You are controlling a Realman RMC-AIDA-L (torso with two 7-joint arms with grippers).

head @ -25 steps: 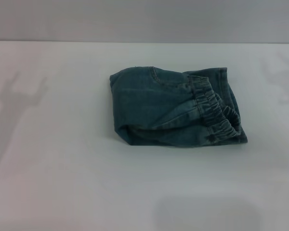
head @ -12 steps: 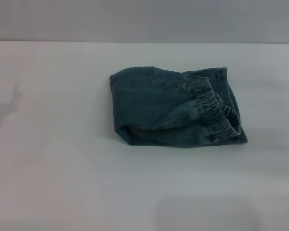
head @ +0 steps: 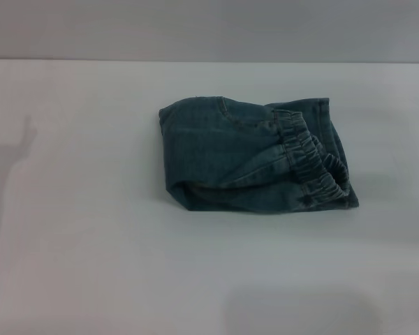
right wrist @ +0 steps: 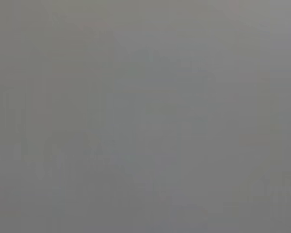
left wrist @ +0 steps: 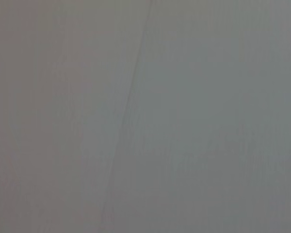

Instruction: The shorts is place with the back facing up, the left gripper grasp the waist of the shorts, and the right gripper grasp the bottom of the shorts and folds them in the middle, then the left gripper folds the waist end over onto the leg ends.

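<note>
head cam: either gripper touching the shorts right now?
No. The folded denim shorts lie alone on the white table, with no arm or gripper in the head view, only a shadow at the table's left.

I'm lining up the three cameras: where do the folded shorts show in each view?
Head view: shorts lie folded right of centre on the white table, elastic waistband on their right side.
Left wrist view: not in it.
Right wrist view: not in it.
Shared landmark: none; both wrist views show only plain grey.
</note>
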